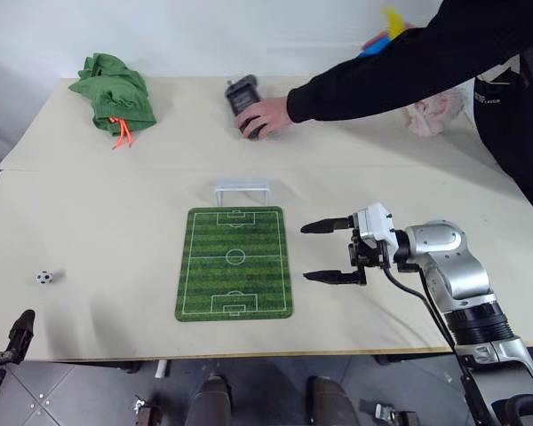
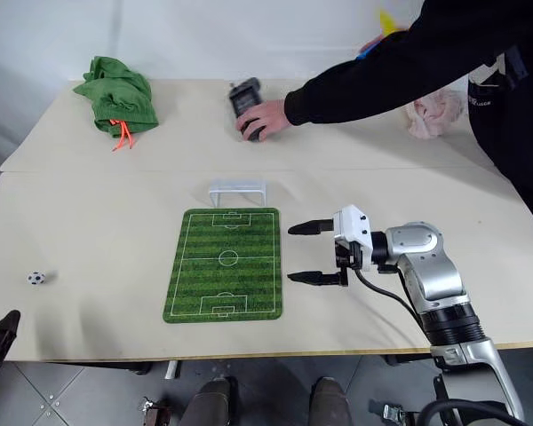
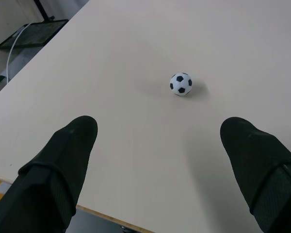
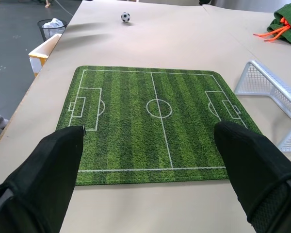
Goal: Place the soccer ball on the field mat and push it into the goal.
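Left wrist view: my left gripper [image 3: 157, 145] is spread wide, empty, at the table [image 1: 115, 195] edge; soccer ball [image 3: 181, 84] sits just ahead on bare top. R gripper [image 1: 334, 251] also released, beside the field mat [image 1: 235, 263]; goal [image 1: 242, 189] sits just beyond the mat's far end.

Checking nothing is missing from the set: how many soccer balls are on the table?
1. The soccer ball lies on the bare table near its left edge, well left of the field mat.
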